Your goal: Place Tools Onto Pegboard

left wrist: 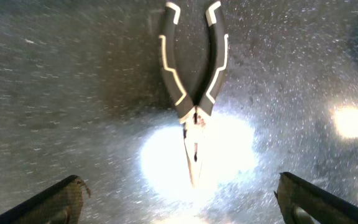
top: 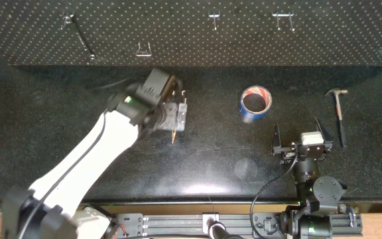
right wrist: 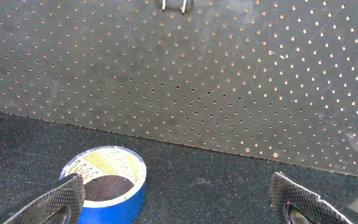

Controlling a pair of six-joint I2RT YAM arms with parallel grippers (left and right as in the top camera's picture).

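The left gripper [left wrist: 179, 190] hangs spread wide over the pliers [left wrist: 193, 118], which lie flat on the table [left wrist: 55, 93] before the pegboard [top: 178, 33], so it should drop straight and close its 2 fingers across both handles by the pivot.

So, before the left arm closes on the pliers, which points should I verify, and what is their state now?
1. Left gripper open: ok, fingers wide apart.
2. Pliers centred between those fingers: ok, lying flat on the table.
3. Fingers low enough to catch the pliers: cannot tell.
4. Empty hook on the pegboard: ok.
5. Right gripper out of the way: ok, open, near the tape roll, far from the pliers.
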